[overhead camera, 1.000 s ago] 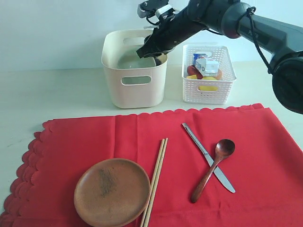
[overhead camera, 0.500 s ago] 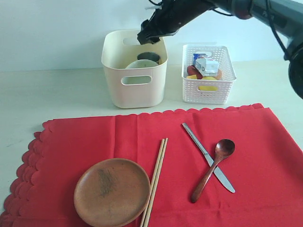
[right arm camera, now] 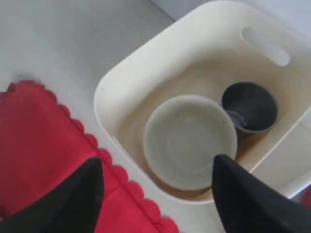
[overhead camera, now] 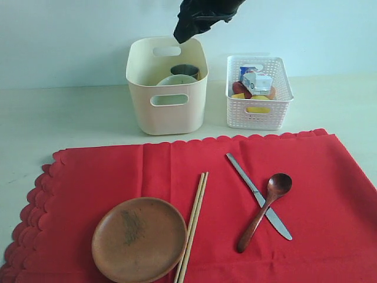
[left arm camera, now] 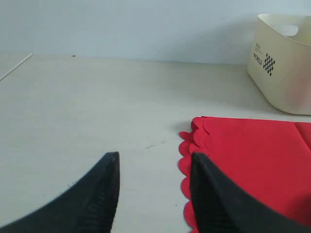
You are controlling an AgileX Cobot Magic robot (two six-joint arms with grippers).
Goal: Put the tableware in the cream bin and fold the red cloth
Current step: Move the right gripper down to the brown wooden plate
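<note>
Tableware half cleared: bowl [right arm camera: 189, 141] and cup [right arm camera: 250, 104] sit inside the cream bin [overhead camera: 168, 115], while plate [overhead camera: 139, 237], chopsticks [overhead camera: 193, 233], knife [overhead camera: 259, 194] and spoon [overhead camera: 265, 212] lie on the red cloth [overhead camera: 330, 194]. Over the bin hangs the right gripper [right arm camera: 158, 160], jaws wide and empty; the left gripper [left arm camera: 154, 156], likewise parted with nothing between, hovers by the cloth's scalloped edge. The plate looks light and stiff, so it is probably best pinched at its rim, while the thin knife and chopsticks may slip. Pale tabletop [overhead camera: 70, 118], plain wall [overhead camera: 70, 41] behind.

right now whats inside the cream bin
Inside the cream bin sit a pale bowl, open side up, and a steel cup beside it. The bowl covers much of the bin's floor, so anything beneath it cannot be seen.
</note>
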